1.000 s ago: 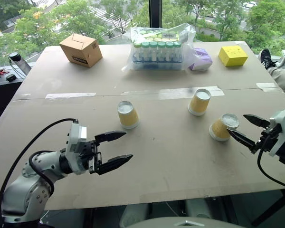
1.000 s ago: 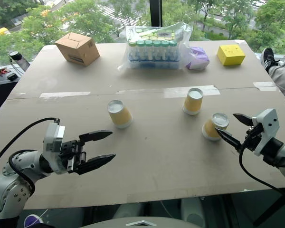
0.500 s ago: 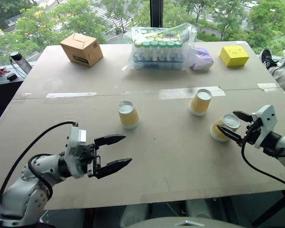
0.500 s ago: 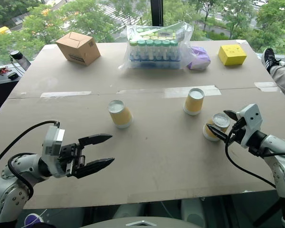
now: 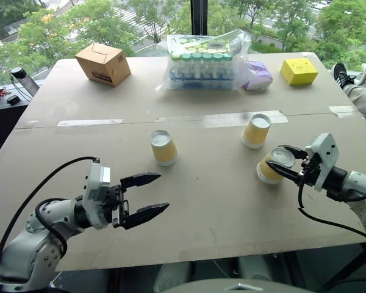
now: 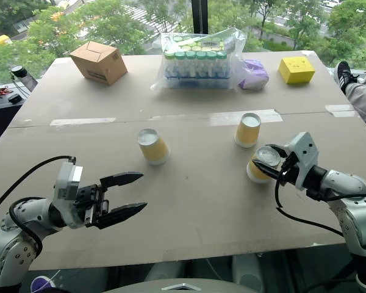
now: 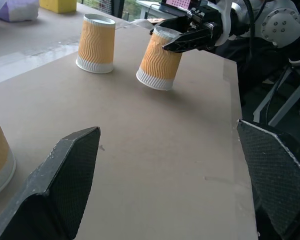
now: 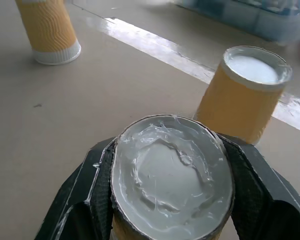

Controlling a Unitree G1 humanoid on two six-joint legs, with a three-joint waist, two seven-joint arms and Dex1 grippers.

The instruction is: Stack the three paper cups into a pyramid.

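Three paper cups stand upside down on the table, mustard ribbed sides and white bases up. The left cup and the middle cup stand free. My right gripper is shut on the third cup near its white base, and this cup tilts just in front of the middle one. The right wrist view shows the held cup's base between the black fingers, with the middle cup behind. My left gripper hangs open and empty over the table's near left, in front of the left cup.
Along the far side of the table are a cardboard box, a clear bag of green-capped tubes, a purple pouch and a yellow box. Tape strips cross the table's seam. A person's shoe rests beyond the right edge.
My right gripper has closed on the right-hand cup and carried it leftward, closer to the middle cup. The left arm has stayed put.
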